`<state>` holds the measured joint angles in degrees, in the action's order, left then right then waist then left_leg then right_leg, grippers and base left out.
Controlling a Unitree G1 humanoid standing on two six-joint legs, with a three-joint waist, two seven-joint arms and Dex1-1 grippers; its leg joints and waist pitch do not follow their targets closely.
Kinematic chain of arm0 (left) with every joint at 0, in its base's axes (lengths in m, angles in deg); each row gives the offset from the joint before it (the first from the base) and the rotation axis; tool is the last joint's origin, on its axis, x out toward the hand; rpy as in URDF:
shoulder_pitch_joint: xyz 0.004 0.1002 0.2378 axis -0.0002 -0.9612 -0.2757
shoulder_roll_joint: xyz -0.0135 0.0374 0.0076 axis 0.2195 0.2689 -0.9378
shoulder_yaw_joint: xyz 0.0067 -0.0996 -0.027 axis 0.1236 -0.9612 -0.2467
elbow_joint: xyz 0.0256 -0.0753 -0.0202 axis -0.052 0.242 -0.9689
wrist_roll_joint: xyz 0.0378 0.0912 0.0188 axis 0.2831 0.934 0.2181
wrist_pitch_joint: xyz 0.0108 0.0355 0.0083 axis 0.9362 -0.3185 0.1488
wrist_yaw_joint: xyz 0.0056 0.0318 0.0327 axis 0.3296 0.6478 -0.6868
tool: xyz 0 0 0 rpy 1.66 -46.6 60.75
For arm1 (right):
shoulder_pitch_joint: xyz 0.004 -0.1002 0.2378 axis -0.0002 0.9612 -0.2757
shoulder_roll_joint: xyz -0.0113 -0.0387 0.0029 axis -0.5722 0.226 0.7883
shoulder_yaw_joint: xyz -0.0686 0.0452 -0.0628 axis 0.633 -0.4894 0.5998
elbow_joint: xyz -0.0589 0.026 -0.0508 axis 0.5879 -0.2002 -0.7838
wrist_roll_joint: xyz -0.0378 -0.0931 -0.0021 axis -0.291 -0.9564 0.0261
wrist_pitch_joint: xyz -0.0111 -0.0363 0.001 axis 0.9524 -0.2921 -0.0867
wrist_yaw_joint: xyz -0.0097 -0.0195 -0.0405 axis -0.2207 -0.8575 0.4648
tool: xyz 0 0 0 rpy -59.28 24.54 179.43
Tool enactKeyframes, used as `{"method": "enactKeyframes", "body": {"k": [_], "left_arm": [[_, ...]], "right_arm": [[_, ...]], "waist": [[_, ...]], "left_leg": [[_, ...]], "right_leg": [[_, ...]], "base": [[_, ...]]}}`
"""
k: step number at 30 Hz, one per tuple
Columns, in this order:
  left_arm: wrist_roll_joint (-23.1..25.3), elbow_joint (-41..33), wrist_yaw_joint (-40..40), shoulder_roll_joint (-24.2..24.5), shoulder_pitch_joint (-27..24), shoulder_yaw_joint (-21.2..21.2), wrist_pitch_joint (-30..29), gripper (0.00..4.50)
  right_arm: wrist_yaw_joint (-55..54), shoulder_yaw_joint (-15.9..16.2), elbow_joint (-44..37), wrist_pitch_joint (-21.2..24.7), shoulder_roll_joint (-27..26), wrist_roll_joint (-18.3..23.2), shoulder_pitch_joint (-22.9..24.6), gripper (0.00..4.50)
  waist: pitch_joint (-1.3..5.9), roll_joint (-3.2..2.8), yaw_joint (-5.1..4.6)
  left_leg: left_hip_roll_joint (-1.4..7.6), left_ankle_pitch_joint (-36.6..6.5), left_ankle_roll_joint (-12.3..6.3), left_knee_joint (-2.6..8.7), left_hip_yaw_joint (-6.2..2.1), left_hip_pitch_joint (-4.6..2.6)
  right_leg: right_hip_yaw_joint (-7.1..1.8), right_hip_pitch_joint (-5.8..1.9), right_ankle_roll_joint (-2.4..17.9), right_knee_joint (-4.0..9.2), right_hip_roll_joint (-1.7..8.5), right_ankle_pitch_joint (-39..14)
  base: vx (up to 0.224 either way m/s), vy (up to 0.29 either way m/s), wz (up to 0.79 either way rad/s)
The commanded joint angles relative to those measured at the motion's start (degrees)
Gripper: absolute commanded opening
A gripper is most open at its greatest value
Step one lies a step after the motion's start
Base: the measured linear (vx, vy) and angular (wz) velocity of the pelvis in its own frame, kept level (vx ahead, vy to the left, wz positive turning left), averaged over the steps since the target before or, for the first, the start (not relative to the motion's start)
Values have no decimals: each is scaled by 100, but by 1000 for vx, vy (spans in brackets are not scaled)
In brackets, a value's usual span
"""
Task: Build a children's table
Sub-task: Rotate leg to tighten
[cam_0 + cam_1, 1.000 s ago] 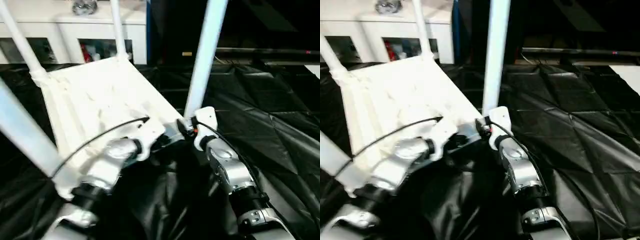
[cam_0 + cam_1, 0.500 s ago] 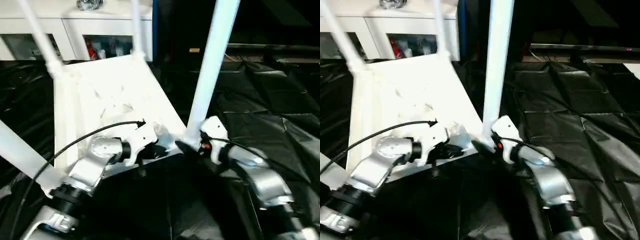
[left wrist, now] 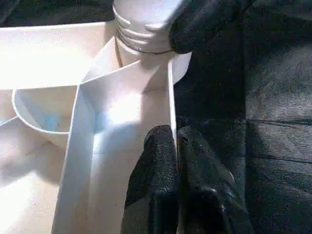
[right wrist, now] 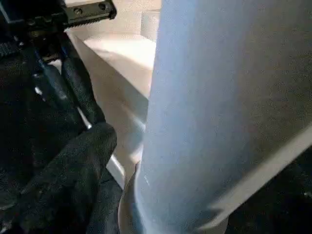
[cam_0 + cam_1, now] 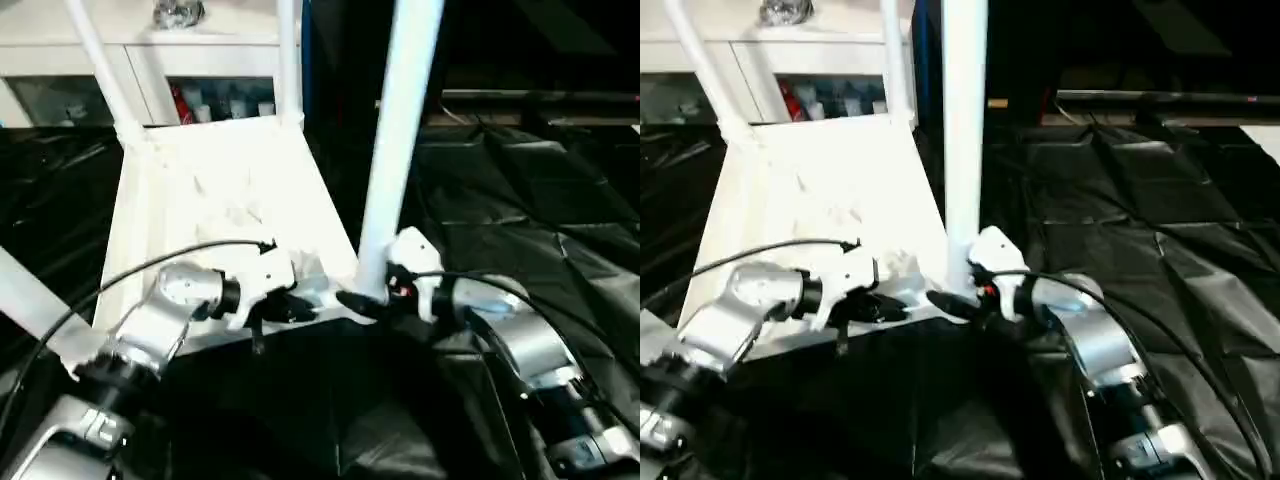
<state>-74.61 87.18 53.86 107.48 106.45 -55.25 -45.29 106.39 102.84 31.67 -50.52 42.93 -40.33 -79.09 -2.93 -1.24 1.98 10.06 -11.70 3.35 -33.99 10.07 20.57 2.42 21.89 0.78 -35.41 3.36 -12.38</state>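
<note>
Left eye view: one white plastic tabletop (image 5: 215,200) lies upside down, ribbed underside up, on black sheeting (image 5: 540,190). Four white round legs stand in its corner sockets: two far legs (image 5: 100,65) (image 5: 290,60) at the cabinet side, one near right leg (image 5: 400,140) rising past the picture's top, and one near left leg (image 5: 30,300) slanting out at the left edge. One white glass-door cabinet (image 5: 150,60) stands behind. Two grippers work at the tabletop's near edge. The left gripper (image 3: 175,146), seen in the left wrist view, has its two black fingers (image 3: 156,165) pressed together on the thin near rim wall of the tabletop, one finger inside the rim and one outside, just beside the threaded base of the near right leg. The right gripper (image 5: 362,300) sits at the foot of the near right leg, at its corner socket; in the right wrist view one black finger (image 4: 73,165) lies against the leg's base, the jaws standing wide around it.
</note>
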Motion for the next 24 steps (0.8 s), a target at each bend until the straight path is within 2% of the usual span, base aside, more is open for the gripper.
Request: {"method": "enactKeyframes", "body": {"k": [1, 3, 4, 5, 6, 8, 10, 11, 14, 15, 16, 17, 18, 19, 20, 21, 23, 24], "left_arm": [[157, 122, 170, 53, 9, 237, 4, 0], [135, 85, 294, 101, -25, 283, 10, 0], [134, 71, 294, 104, -34, 293, 14, 0], [134, 71, 294, 104, -34, 293, 14, 0], [137, 30, 284, 108, -58, 306, 20, 0], [140, -49, 236, 101, -102, 316, 32, 0], [84, -161, 180, 42, -149, 280, -37, 0], [77, -168, 179, 37, -152, 276, -44, 45], [28, -194, 191, 19, -194, 238, -46, 57], [57, -180, 155, 38, -208, 242, -14, 63], [70, -167, 136, 49, -215, 243, 5, 63], [64, -162, 138, 56, -217, 234, 11, 63], [36, -147, 150, 80, -222, 203, 29, 63], [-7, -157, 204, 98, -221, 186, 16, 63], [-42, -177, 247, 113, -223, 172, -25, 63], [-61, -155, 260, 136, -208, 137, -15, 63], [-136, -105, 278, 156, -178, 34, -16, 63], [-164, -103, 286, 151, -176, 12, -26, 63]], "right_arm": [[64, 94, 28, -35, -16, -50, -87, 405], [111, 94, 47, -87, 12, -44, -87, 405], [110, 75, 48, -85, 16, -31, -82, 405], [110, 75, 48, -85, 16, -31, -82, 405], [94, 57, 51, -99, 16, -27, -65, 405], [80, 35, 39, -126, 22, -20, -24, 405], [89, -27, -96, -60, 44, 48, 61, 405], [88, -37, -107, -49, 42, 60, 69, 414], [57, -108, -120, -42, 32, 102, 119, 414], [53, -150, -100, -53, 39, 135, 149, 414], [45, -167, -92, -52, 31, 154, 164, 414], [35, -170, -87, -50, 26, 155, 167, 414], [-4, -177, -66, -44, 6, 154, 172, 414], [-22, -176, -71, -37, 1, 150, 168, 414], [-38, -182, -86, -27, -3, 152, 170, 414], [-3, -192, -169, 6, -20, 218, 194, 414], [59, -193, -277, 38, -38, 278, 231, 414], [63, -182, -272, 28, -29, 257, 233, 414]], "waist": [[335, -44, 7], [340, -56, 13], [340, -36, 11], [343, -49, 16], [343, -9, 9], [346, -26, 17], [345, 41, 19], [350, 25, 23], [358, -6, 29], [370, -13, 26], [380, -112, 33], [397, -54, 11], [406, -77, 14], [401, -30, 3], [400, -40, 12], [395, -22, 15], [383, -68, 21], [382, -60, 18]], "left_leg": [[301, -798, -198, 386, -106, -34], [303, -817, -198, 383, -105, -34], [304, -803, -204, 384, -105, -32], [308, -777, -213, 384, -107, -34], [309, -756, -227, 384, -102, -30], [308, -715, -251, 377, -102, -31], [314, -622, -311, 374, -96, -22], [311, -586, -327, 370, -95, -20], [317, -528, -362, 362, -93, -31], [315, -439, -385, 359, -99, -21], [314, -420, -377, 349, -113, -26], [311, -345, -408, 337, -103, -22], [307, -271, -429, 329, -110, -18], [305, -224, -502, 328, -100, -8], [300, -255, -510, 323, -100, -8], [299, -294, -519, 328, -99, -4], [311, -422, -493, 337, -104, -12], [311, -460, -472, 340, -101, -16]], "right_leg": [[-279, -273, 1546, 384, 456, -198], [-280, -276, 1565, 385, 465, -178], [-279, -280, 1565, 383, 462, -172], [-277, -277, 1573, 375, 462, -150], [-277, -280, 1573, 377, 459, -138], [-278, -274, 1579, 369, 464, -130], [-279, -283, 1562, 361, 469, -151], [-282, -286, 1556, 359, 472, -135], [-280, -273, 1561, 355, 466, -41], [-270, -279, 1579, 333, 457, 158], [-267, -275, 1596, 314, 463, 248], [-262, -285, 1628, 306, 443, 503], [-261, -291, 1654, 284, 443, 647], [-253, -293, 1714, 280, 436, 832], [-255, -294, 1724, 279, 449, 808], [-253, -299, 1720, 286, 454, 748], [-255, -292, 1687, 305, 461, 510], [-254, -292, 1681, 312, 456, 467]], "base": [[0, 0, 0], [0, 0, 0], [0, 0, 0], [0, 0, 0], [0, 0, 0], [0, 0, 0], [0, 0, 0], [0, 0, 0], [0, 0, 0], [0, 0, 0], [0, 0, 0], [0, 0, 0], [0, 0, 0], [0, 0, 0], [0, 0, 0], [0, 0, 0], [0, 0, 0], [0, 0, 0]]}}
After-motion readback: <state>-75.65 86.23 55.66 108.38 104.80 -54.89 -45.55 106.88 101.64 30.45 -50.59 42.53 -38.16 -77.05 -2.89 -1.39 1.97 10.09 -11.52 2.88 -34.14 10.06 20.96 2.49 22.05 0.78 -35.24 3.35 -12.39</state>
